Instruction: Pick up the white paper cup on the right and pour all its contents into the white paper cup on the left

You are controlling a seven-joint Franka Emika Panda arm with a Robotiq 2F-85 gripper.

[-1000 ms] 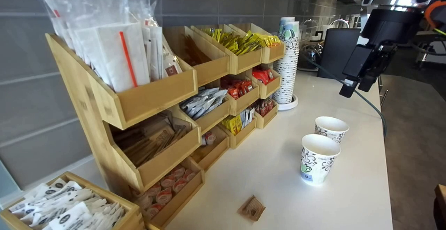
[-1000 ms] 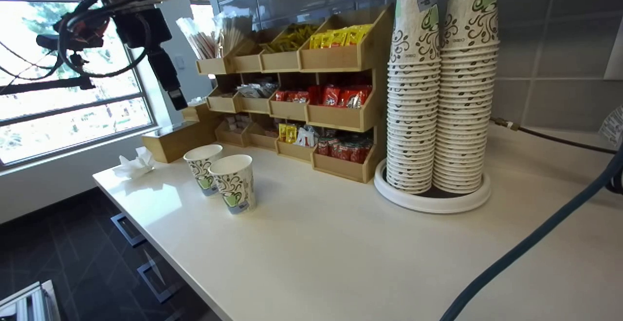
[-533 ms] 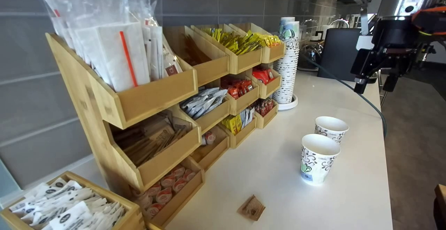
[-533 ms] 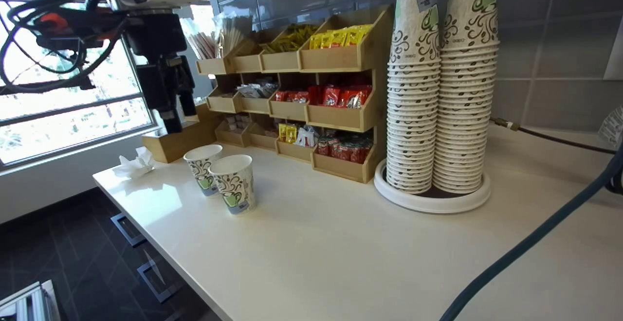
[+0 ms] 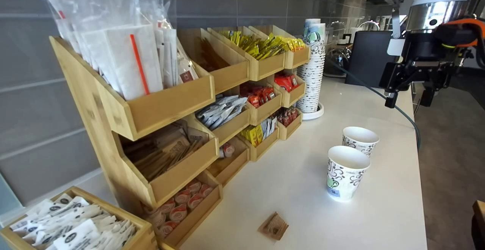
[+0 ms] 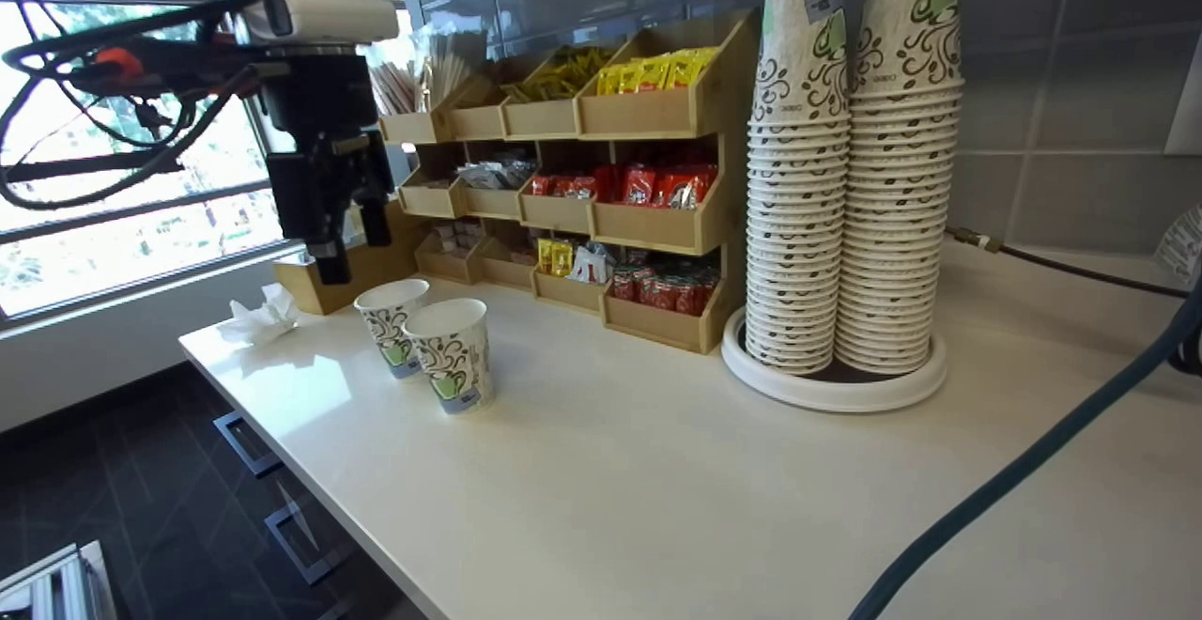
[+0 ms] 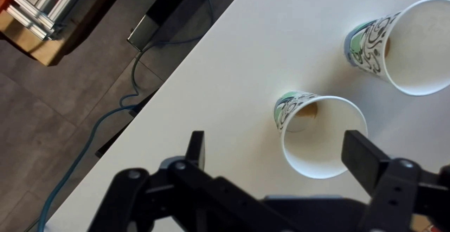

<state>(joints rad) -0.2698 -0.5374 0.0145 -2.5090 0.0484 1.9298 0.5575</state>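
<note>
Two white paper cups with a dark swirl print stand upright side by side on the white counter. The right cup shows in both exterior views [image 5: 362, 138] [image 6: 453, 357] and in the wrist view [image 7: 323, 139]; something brown lies at its bottom. The left cup also shows in both exterior views [image 5: 345, 178] [image 6: 391, 324]; in the wrist view [image 7: 416, 45] a little brown shows inside it. My gripper [image 5: 408, 101] is open and empty, above the cups in the exterior views [image 6: 353, 249]. In the wrist view [image 7: 276, 149] the right finger overlaps the right cup's rim; the gripper appears apart from it.
A wooden rack [image 5: 182, 94] of packets runs along the wall. Tall cup stacks [image 6: 840, 225] stand on a white round tray [image 6: 836, 397]. A brown packet [image 5: 273, 226] and a crumpled tissue [image 6: 261, 317] lie on the counter. A blue-green cable [image 7: 79, 158] hangs over the counter edge.
My gripper has turned about its wrist, so both fingers now show spread apart in the exterior views. It has also come down slightly in the last half second. The cups have not moved.
</note>
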